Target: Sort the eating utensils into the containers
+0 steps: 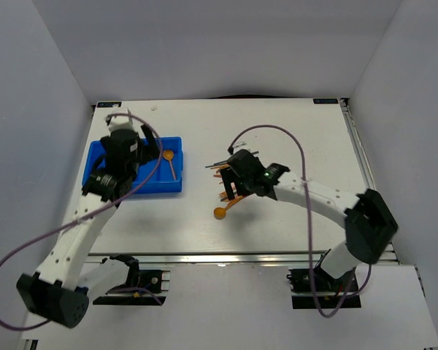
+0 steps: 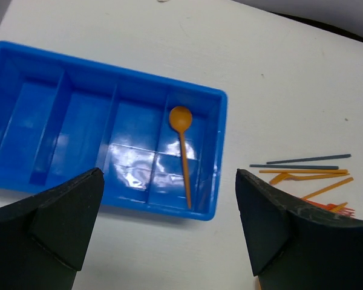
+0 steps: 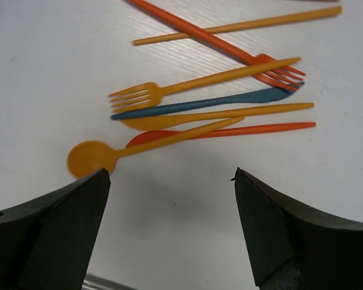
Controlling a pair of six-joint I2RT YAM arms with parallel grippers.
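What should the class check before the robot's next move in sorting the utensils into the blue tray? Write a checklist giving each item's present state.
1. Left claw open, holding nothing: ok.
2. Orange spoon lying inside an end compartment of the blue tray: ok.
3. Other tray compartments free, where visible: ok.
4. Right claw open at the loose utensils: ok.
5. Nearest loose spoon clear of its neighbours: not ok, its handle crosses a red utensil.
6. Whole pile in view: cannot tell, the right wrist view crops it.
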